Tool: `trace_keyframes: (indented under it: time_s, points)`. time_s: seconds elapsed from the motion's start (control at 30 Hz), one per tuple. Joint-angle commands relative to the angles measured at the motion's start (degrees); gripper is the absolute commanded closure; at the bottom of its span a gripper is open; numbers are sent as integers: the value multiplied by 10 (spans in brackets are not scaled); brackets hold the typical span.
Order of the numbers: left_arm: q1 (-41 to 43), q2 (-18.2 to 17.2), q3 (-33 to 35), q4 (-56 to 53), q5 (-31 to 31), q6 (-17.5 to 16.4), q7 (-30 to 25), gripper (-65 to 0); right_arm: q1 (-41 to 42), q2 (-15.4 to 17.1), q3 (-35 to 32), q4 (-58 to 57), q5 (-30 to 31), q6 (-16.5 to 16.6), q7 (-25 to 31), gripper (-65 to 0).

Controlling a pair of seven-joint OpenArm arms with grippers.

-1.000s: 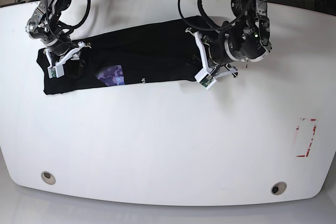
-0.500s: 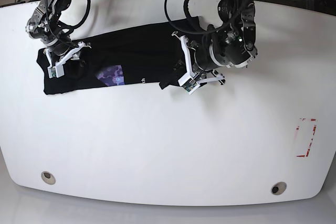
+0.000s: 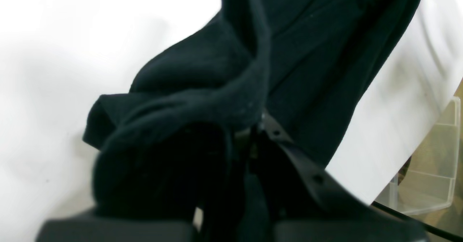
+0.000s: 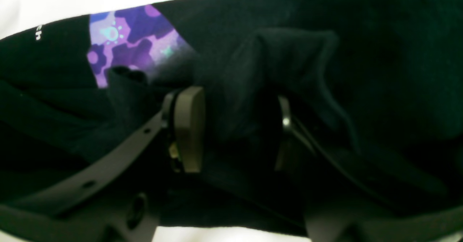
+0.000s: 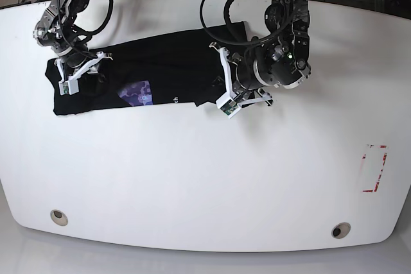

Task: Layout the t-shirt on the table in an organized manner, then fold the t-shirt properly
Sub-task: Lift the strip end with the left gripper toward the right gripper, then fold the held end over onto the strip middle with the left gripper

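The black t-shirt (image 5: 167, 62) lies as a long folded band across the back of the white table (image 5: 192, 178), its purple print (image 5: 136, 92) showing near the front edge. My left gripper (image 5: 219, 93) is shut on the shirt's right end, which is lifted and doubled back leftwards. In the left wrist view the fabric (image 3: 307, 54) bunches over the closed fingertips of that gripper (image 3: 253, 135). At the shirt's left end my right gripper (image 5: 78, 72) pinches a thick fold; in the right wrist view cloth (image 4: 361, 35) fills the gap between the pads of the gripper (image 4: 237, 126), beside the print (image 4: 134, 35).
Two round grey grommets (image 5: 58, 217) (image 5: 340, 230) sit near the table's front edge. A red-outlined rectangle (image 5: 374, 169) marks the right side. A clear plastic box (image 3: 434, 162) stands beyond the table's edge in the left wrist view. Cables lie behind the table.
My left gripper has travelled left with the shirt's right end, folding that end back over the band. The right gripper has stayed in place on the left end.
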Motion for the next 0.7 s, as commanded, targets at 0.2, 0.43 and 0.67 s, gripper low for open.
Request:
trace_keyframes:
  time_s: [0.2, 0.43, 0.67]
  points:
    - [-22, 3, 2, -4, -11, -1, -13, -10, -4, 0, -2, -1, -22, -5, -38, -247]
    - [-34, 3, 3, -29, -14, -1, -13, -10, -4, 0, -2, -1, -22, -5, -38, -247]
    - [-40, 3, 4, -36, -15, -1, -13, -11, -4, 0, -2, -1, -22, -5, -38, -247]
